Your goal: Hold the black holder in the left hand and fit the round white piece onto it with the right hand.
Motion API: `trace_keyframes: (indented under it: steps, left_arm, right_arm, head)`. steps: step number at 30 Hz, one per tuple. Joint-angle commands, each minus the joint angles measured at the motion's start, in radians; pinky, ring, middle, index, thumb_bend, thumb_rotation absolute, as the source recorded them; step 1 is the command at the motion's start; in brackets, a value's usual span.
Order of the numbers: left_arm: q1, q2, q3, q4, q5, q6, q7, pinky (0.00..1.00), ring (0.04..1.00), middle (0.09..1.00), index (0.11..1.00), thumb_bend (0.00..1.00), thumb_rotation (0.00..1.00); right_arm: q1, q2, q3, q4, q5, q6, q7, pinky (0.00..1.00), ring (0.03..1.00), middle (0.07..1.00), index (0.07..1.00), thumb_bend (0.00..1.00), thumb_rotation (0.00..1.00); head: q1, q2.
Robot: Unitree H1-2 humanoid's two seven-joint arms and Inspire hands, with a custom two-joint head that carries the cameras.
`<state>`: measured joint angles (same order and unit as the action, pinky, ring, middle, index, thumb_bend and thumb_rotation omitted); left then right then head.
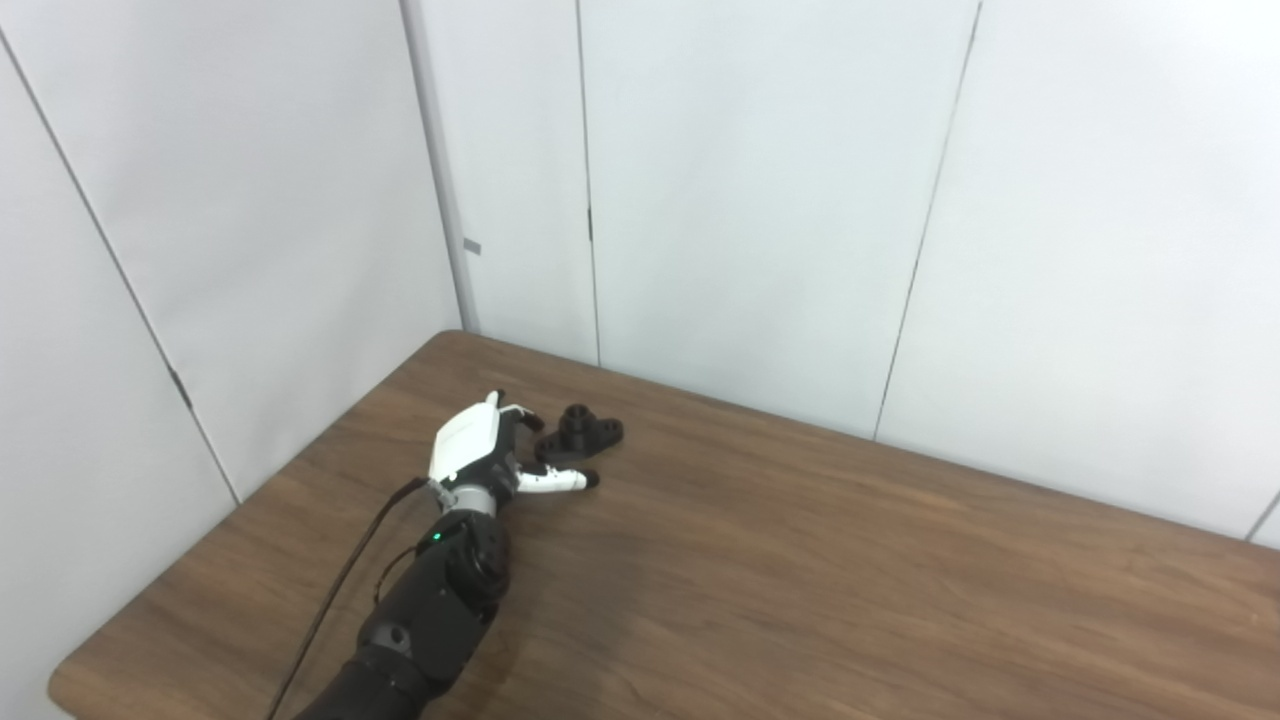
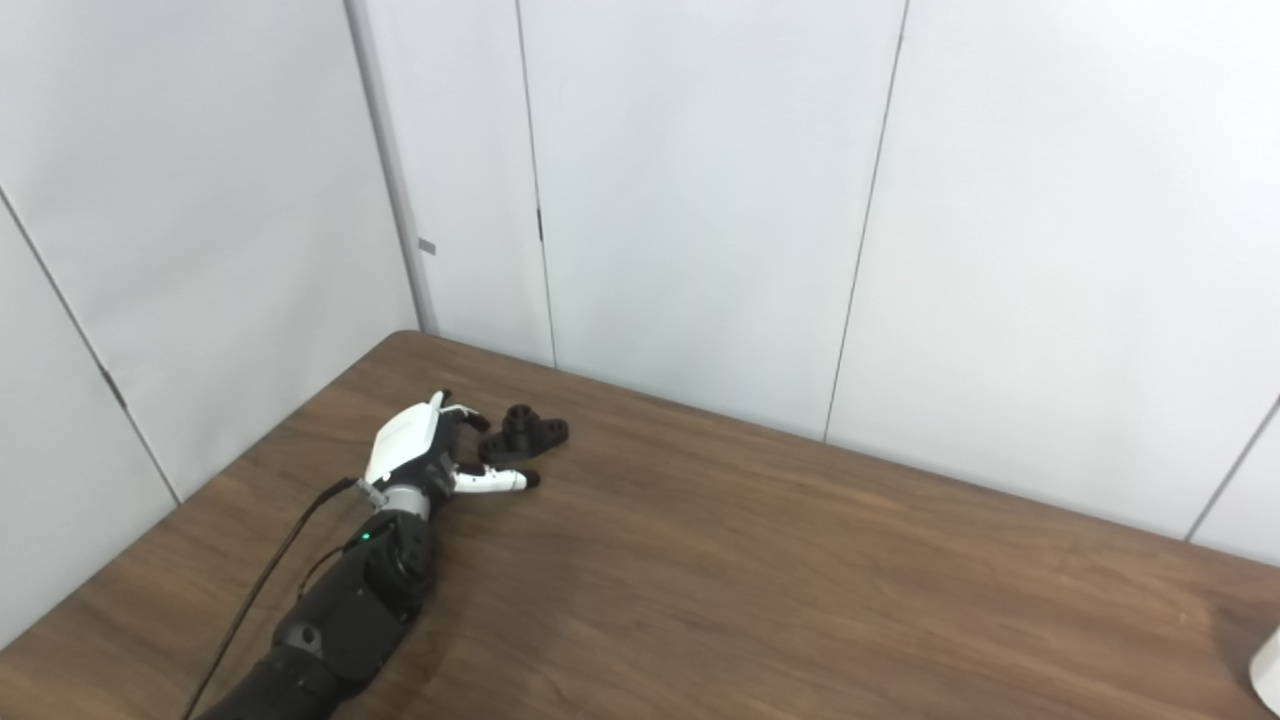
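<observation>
The black holder (image 1: 580, 432) is lying flat on the wooden table (image 1: 800, 560), toward the far left corner, its round boss standing up from a flanged base. Its long axis is running roughly left to right and slightly away from the robot, with the nearer flange end pointing back toward the left hand (image 1: 480, 450).

That hand is sitting just beside the holder on its left, fingers spread and holding nothing, the thumb (image 1: 555, 482) reaching out along the table in front of the holder and the other fingertips curling in near the holder's left end (whether any of them is actually touching it is too fine to tell from here). So the holder is lying to the right of the palm and a little beyond it, and closing around it looks like a matter of a short push rightward and forward.

The right hand is not showing in either view, so the left is plainly the nearer one. A white shape (image 2: 1268, 670) is peeking in at the bottom right edge of the right eye view, well apart from the holder; I cannot tell whether that is the round white piece.

The table's left edge and far wall panels (image 1: 760, 200) are near, while the open board is stretching wide to the right.
</observation>
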<state>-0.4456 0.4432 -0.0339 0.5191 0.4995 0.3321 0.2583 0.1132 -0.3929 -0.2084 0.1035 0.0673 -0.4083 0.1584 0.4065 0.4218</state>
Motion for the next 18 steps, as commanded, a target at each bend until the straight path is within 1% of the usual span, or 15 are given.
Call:
trace_keyframes:
  steps: [1, 4, 9, 11, 14, 16, 18]
  left_arm:
    - [-0.037, 0.003, -0.012, 0.018, -0.005, -0.029, -0.003, 1.00, 1.000, 1.000, 0.703, 0.97, 0.24]
    - [-0.042, -0.001, -0.016, 0.038, -0.008, -0.047, 0.001, 1.00, 1.000, 1.000, 0.684, 0.97, 0.22]
    - [-0.050, -0.008, -0.020, 0.060, -0.016, -0.054, -0.004, 1.00, 1.000, 1.000, 0.667, 0.95, 0.21]
    - [-0.051, -0.009, -0.022, 0.069, -0.018, -0.062, -0.004, 1.00, 1.000, 1.000, 0.661, 0.95, 0.21]
    - [-0.051, -0.011, -0.020, 0.071, -0.021, -0.068, -0.003, 1.00, 1.000, 1.000, 0.653, 0.94, 0.20]
    - [-0.050, -0.013, -0.018, 0.071, -0.027, -0.076, -0.001, 1.00, 1.000, 1.000, 0.623, 0.92, 0.15]
    - [-0.051, -0.013, -0.025, 0.077, -0.025, -0.077, 0.003, 1.00, 1.000, 1.000, 0.602, 0.90, 0.12]
  right_arm:
    - [0.077, 0.063, 0.022, 0.040, 0.009, 0.012, -0.013, 0.76, 0.794, 0.821, 0.767, 0.59, 0.66]
    - [0.084, 0.062, 0.022, 0.026, 0.001, 0.018, -0.017, 0.75, 0.802, 0.826, 0.775, 0.60, 0.68]
    - [0.089, 0.062, 0.021, 0.020, -0.003, 0.018, -0.018, 0.82, 0.914, 0.924, 0.866, 0.65, 0.73]
    - [0.091, 0.062, 0.020, 0.014, -0.009, 0.024, -0.022, 0.85, 0.943, 0.950, 0.896, 0.67, 0.76]
    - [0.093, 0.063, 0.018, 0.013, -0.007, 0.022, -0.022, 0.88, 0.966, 0.970, 0.920, 0.68, 0.77]
    - [0.093, 0.064, 0.018, 0.011, -0.001, 0.025, -0.020, 0.91, 0.984, 0.984, 0.938, 0.70, 0.77]
    - [0.095, 0.066, 0.018, 0.008, -0.002, 0.026, -0.020, 0.92, 0.990, 0.989, 0.945, 0.69, 0.77]
  head:
    - [-0.003, 0.002]
    - [-0.004, 0.004]
    - [-0.010, 0.006]
    - [-0.012, 0.006]
    - [-0.014, 0.009]
    - [-0.014, 0.009]
    - [-0.017, 0.010]
